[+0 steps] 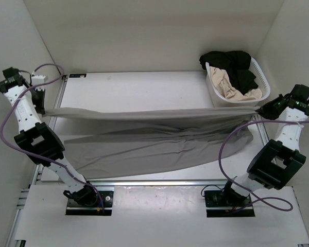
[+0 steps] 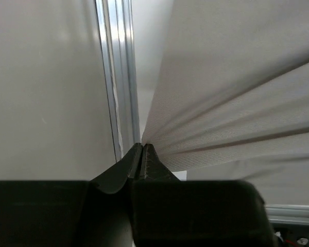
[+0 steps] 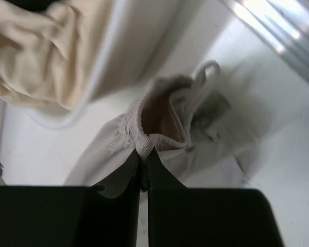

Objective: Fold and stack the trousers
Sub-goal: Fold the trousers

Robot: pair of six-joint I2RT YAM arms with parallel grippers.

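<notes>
Seen from above, the grey trousers lay with their long axis running left to right across the table. One edge was pulled taut in the air between the arms, and the rest sagged onto the tabletop toward the near edge. The left gripper was at the garment's left end and the right gripper at its right end, so each arm was nearest its own end. Any fold would probably carry one long edge toward the other across that axis. Just beside the right gripper, in the far right corner, a white laundry basket held a black garment and a beige garment.

In the left wrist view, the fingers were clenched on a pinch of grey cloth, which fanned away up and to the right. An aluminium rail ran alongside.

In the right wrist view, the fingers were clamped on the gathered waistband. A drawstring loop hung beyond it, and the basket wall and beige cloth were close behind.
</notes>
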